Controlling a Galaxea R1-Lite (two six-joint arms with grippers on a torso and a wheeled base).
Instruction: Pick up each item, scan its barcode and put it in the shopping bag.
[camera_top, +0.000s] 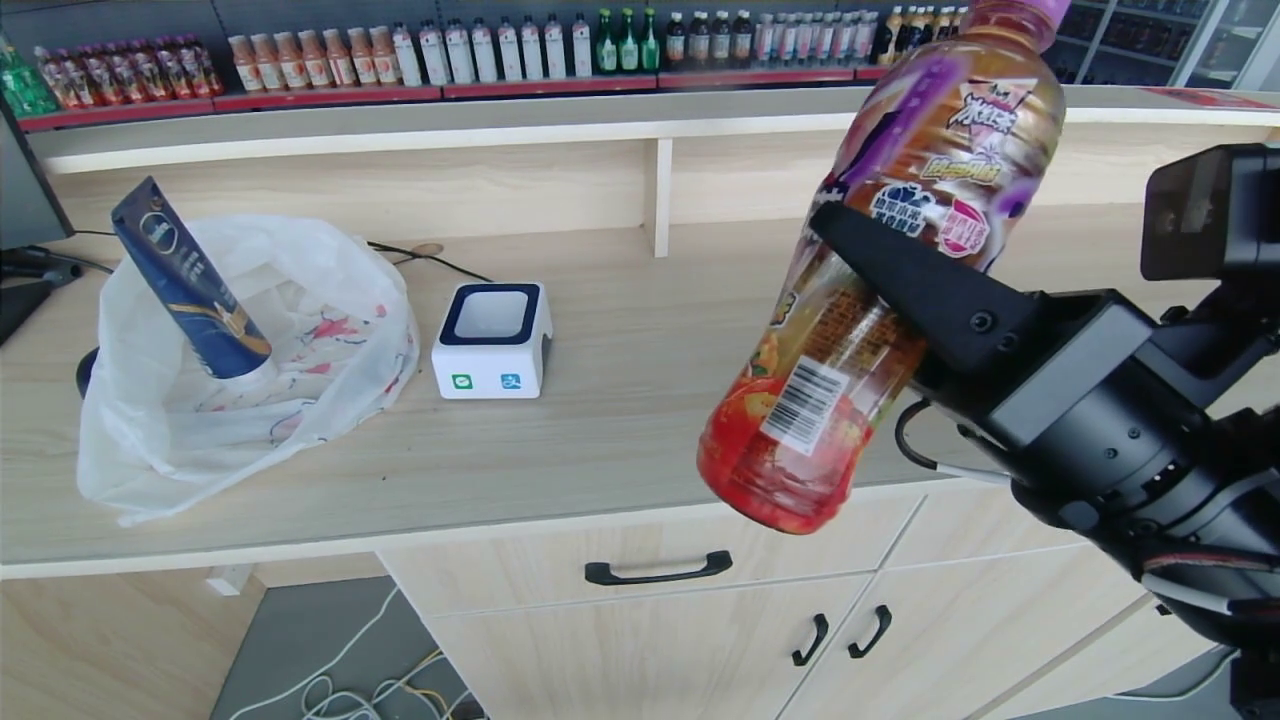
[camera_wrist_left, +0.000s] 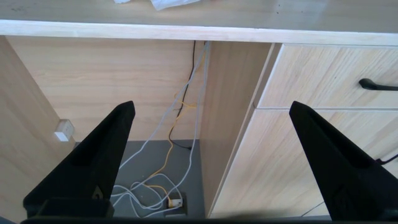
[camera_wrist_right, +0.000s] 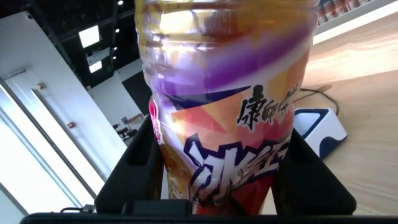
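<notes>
right pincer (camera_top: 870, 260) grips tilted bottle (camera_top: 810, 400) above counter (camera_top: 620, 400) edge; scanner (camera_top: 492, 340) beside bag (camera_top: 330, 330) holding tube (camera_top: 190, 285); left pincer (camera_wrist_left: 211, 109) wide

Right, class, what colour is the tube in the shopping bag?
The tube is dark blue with gold markings; head view shows it best.

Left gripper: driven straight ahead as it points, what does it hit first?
The left gripper likely meets the counter's front edge above the open bay, with cables below; depth is unclear.
</notes>
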